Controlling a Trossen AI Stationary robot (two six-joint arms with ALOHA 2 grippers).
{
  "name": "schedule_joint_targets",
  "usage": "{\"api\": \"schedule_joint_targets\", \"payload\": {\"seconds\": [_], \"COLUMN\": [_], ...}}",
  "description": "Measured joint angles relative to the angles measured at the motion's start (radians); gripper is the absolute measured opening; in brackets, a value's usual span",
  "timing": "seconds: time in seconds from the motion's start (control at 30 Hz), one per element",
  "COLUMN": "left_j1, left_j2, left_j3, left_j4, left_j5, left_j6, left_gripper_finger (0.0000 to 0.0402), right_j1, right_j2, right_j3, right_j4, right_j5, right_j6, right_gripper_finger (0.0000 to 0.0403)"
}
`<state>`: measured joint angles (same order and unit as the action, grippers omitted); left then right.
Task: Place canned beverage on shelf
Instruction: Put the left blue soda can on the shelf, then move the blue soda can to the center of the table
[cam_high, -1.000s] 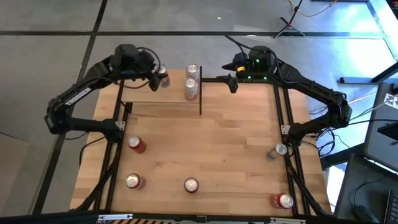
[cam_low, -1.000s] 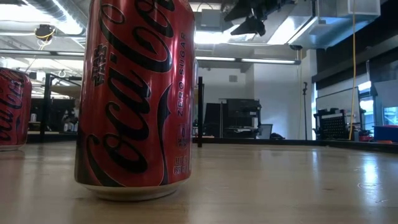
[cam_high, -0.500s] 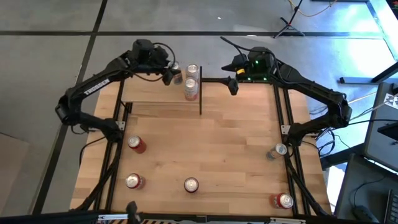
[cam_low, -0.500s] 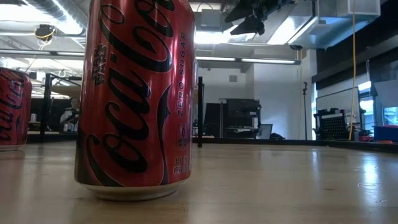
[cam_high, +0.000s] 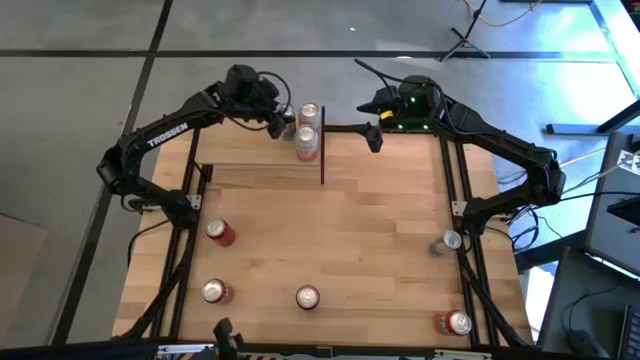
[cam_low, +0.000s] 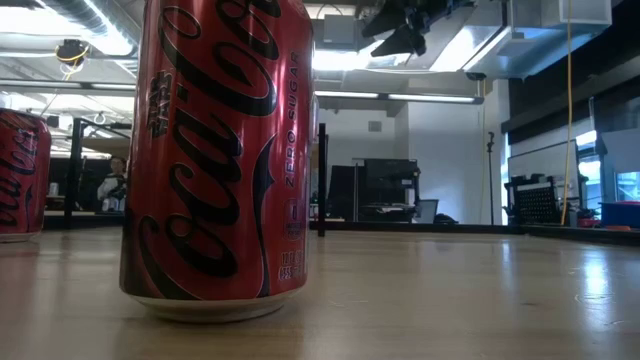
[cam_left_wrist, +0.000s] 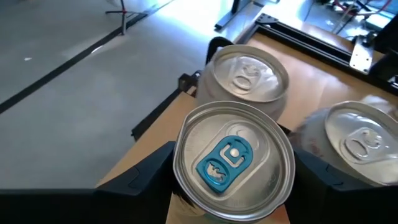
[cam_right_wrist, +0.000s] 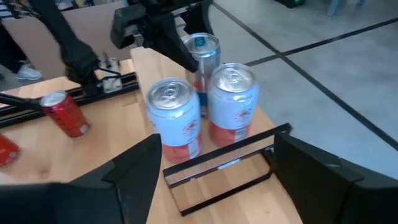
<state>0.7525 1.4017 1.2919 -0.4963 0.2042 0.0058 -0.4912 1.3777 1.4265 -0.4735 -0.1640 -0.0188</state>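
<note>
My left gripper (cam_high: 288, 127) is shut on a silver can with a blue tab (cam_left_wrist: 233, 162) over the far right part of the shelf (cam_high: 250, 152). The can is close beside two white-and-red cans (cam_high: 308, 112) (cam_high: 307, 142) that stand upright on the shelf. These also show in the right wrist view (cam_right_wrist: 174, 118) (cam_right_wrist: 233, 106), with the held can (cam_right_wrist: 202, 50) behind them. My right gripper (cam_high: 375, 135) is open and empty, just right of the shelf's black post (cam_high: 322, 160). My left gripper pinches the blue-tab can between its two fingers, on opposite sides just below the top rim (cam_left_wrist: 181, 168). The fingers (cam_right_wrist: 180, 53) come slanting down from the table's left. The can stands upright; the two cans in front hide its base, so whether it rests on the shelf does not show.
Red cans stand on the tabletop at the left (cam_high: 220, 232), near left (cam_high: 214, 292), near middle (cam_high: 307, 297) and near right (cam_high: 453, 322). A silver can (cam_high: 445, 243) is at the right edge. The near-middle can fills the low view (cam_low: 215, 160).
My left gripper has carried the blue-tab can toward the table's right edge, along the shelf, up to the two standing cans. It has stayed shut on the can, which has stayed upright.
</note>
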Motion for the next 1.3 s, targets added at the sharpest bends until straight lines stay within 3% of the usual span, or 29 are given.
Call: {"api": "schedule_joint_targets", "payload": {"seconds": [0.33,0.87,1.13,1.3], "left_j1": [0.000,0.000,-0.064,-0.161], "left_j2": [-0.002,-0.157,-0.292,-0.345], "left_j3": [0.000,0.001,0.001,0.001], "left_j4": [-0.004,-0.030,-0.090,-0.126], "left_j5": [-0.009,-0.042,0.146,0.210], "left_j6": [-0.015,-0.018,0.003,0.049], "left_gripper_finger": [0.0283,0.0284,0.0284,0.0284], "right_j1": [0.000,0.000,0.087,0.211], "right_j2": [0.000,0.000,0.000,-0.001], "right_j3": [0.000,0.000,0.011,0.048], "right_j4": [0.000,0.013,-0.003,-0.129], "right_j5": [0.016,0.015,-0.049,0.011], "right_j6": [-0.025,-0.005,0.095,0.170], "right_gripper_finger": [0.0298,0.0298,0.0298,0.0298]}}
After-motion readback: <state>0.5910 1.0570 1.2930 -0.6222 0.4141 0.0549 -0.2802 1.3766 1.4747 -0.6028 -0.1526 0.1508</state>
